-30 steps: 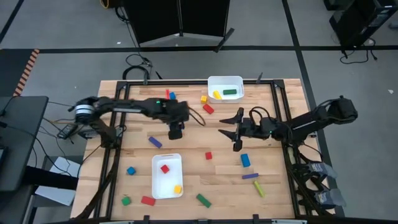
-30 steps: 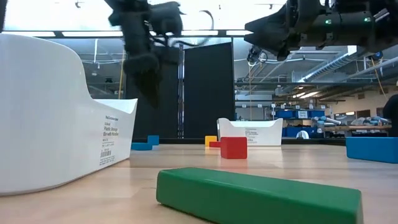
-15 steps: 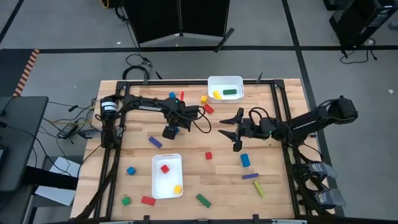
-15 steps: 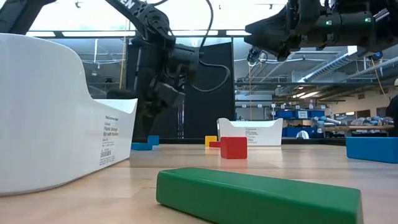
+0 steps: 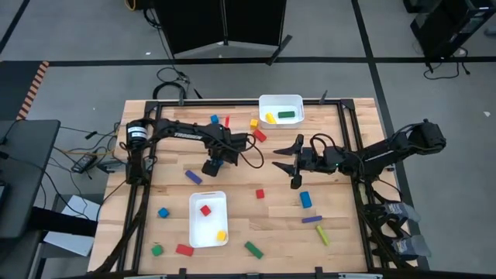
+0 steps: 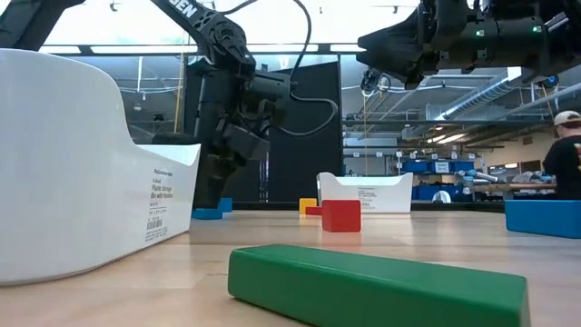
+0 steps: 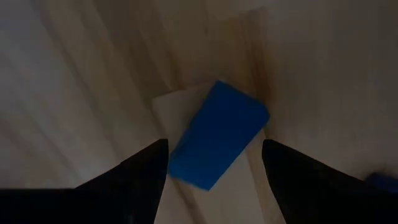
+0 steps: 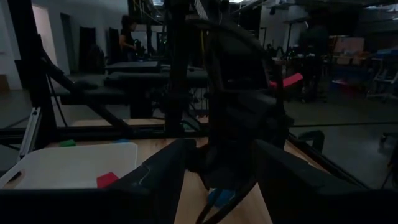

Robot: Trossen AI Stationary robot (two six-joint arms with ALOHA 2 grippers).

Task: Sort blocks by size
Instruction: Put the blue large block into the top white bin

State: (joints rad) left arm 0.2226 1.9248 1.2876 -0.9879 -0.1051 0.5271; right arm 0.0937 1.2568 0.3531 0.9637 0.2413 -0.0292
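Low view, lower centre: a green bar (image 6: pixel 377 289) lies nearest on the counter (image 6: pixel 436 238), a red cube (image 6: pixel 341 215) behind. Farther back at left, the left gripper (image 7: pixel 214 163) hangs, jaws wide, over a blue bar (image 7: pixel 218 134). The right gripper (image 5: pixel 294 164) hovers at upper right, jaws apart, empty.

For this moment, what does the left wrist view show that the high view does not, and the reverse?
Only the left wrist view shows the gap between the left end effector's open fingers, with the blue block lying angled on the wood beyond them, untouched.

Only the high view shows the whole table: the near white tray holding a red and a yellow block, the far white tray, the scattered blocks, and the right end effector over the table's middle.

Both show the left end effector over the same blue block.
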